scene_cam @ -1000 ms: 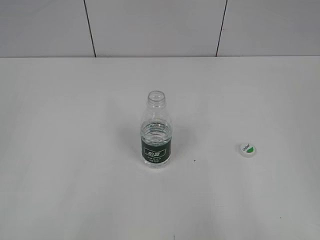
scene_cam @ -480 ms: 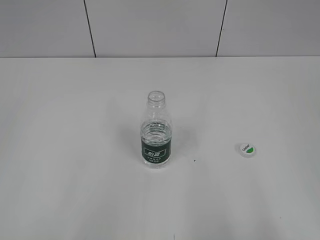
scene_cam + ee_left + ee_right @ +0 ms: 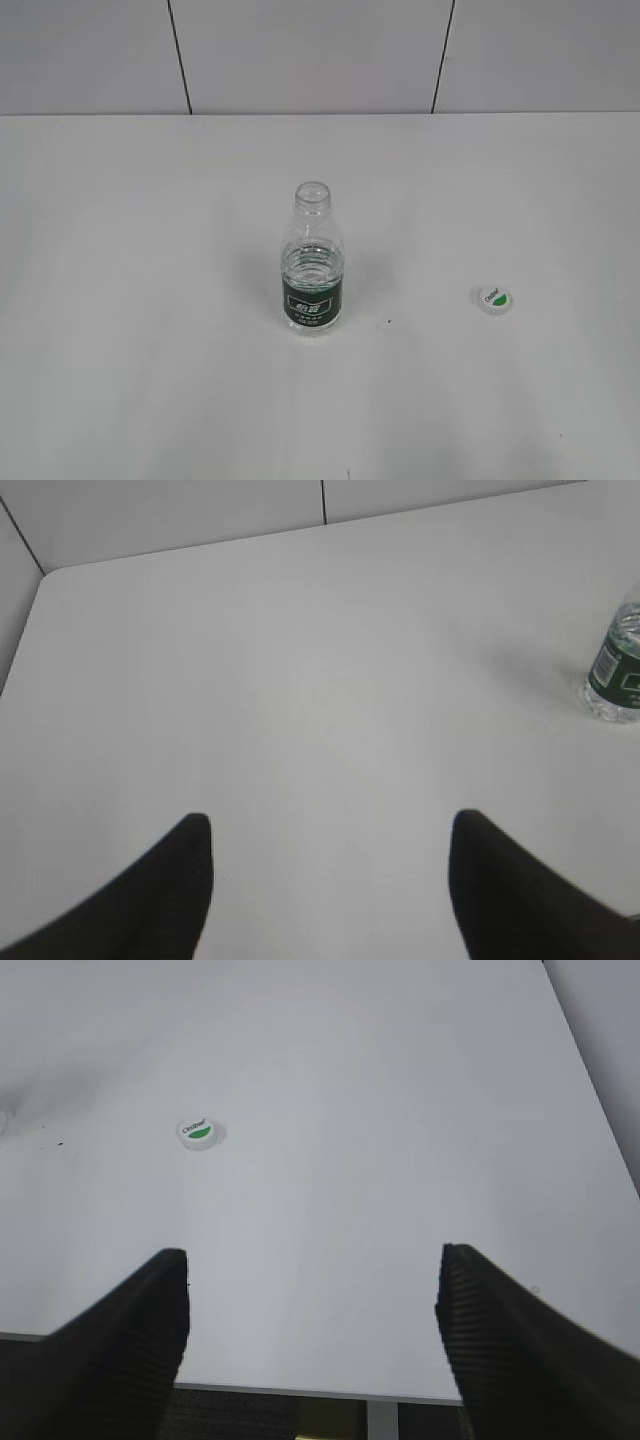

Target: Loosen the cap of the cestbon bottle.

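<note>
The cestbon bottle (image 3: 313,262) stands upright in the middle of the white table, its mouth open with no cap on it; its lower part shows at the right edge of the left wrist view (image 3: 617,676). The cap (image 3: 494,298) lies flat on the table to the right of the bottle, green mark up, and also shows in the right wrist view (image 3: 199,1131). My left gripper (image 3: 330,825) is open and empty over bare table, far left of the bottle. My right gripper (image 3: 312,1260) is open and empty near the table's front edge, apart from the cap. Neither gripper shows in the exterior view.
The white table (image 3: 150,250) ends at a tiled wall (image 3: 300,50) at the back. Its front edge (image 3: 300,1392) shows under the right gripper, and its rounded left corner (image 3: 50,575) shows in the left wrist view.
</note>
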### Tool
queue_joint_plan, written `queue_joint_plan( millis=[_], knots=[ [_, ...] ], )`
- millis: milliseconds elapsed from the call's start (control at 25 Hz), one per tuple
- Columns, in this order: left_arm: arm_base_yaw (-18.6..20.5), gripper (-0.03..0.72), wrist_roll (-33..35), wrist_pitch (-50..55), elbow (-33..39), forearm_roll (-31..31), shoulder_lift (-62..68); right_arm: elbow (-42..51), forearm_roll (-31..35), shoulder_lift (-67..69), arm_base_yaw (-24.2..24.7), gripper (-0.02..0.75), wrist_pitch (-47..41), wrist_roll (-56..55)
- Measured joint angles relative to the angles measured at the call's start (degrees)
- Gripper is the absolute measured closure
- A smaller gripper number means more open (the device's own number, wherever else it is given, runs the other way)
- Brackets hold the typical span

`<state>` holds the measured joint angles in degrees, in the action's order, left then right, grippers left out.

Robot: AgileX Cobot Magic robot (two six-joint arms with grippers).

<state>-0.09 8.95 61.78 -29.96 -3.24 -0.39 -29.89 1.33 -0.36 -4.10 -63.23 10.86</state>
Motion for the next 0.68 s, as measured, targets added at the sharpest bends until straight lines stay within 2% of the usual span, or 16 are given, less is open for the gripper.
queue_joint_plan(
  millis=[680],
  knots=[
    [0.0,0.236,0.0,-0.05,0.0,0.0,0.0,0.0,-0.11,0.0,0.0,0.148,0.04,-1.44]
  ],
)
